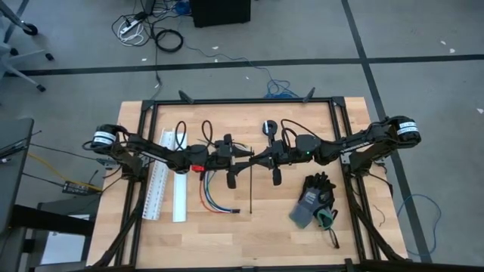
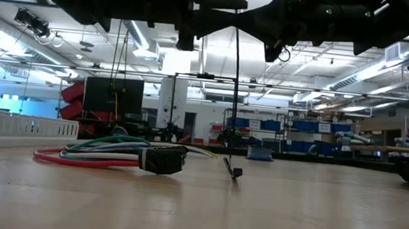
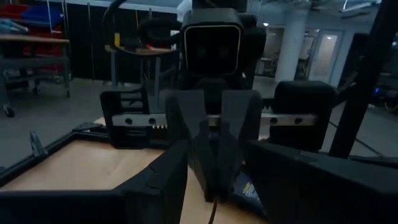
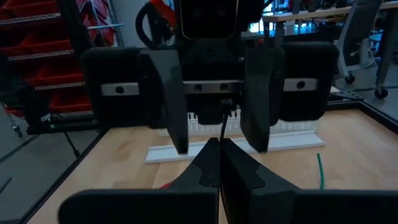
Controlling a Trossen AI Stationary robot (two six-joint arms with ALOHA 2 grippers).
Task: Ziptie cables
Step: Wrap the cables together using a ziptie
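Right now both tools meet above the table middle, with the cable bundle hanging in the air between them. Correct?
Not quite. The cable bundle lies on the table, as the low view shows. Both tools, left tool and right tool, do meet above the table middle.

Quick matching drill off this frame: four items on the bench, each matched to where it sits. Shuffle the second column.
Items:
1. thin black plastic ziptie
2. bundle of coloured wires
3. pair of dark fabric gloves
4. long white slotted plastic channel

Places, going by the high view:
A. lying farthest to the right
B. lying between the channel and the ziptie
C. hanging upright from the shut right hand
D. lying farthest to the left

Pairs: 1-C, 2-B, 3-A, 4-D
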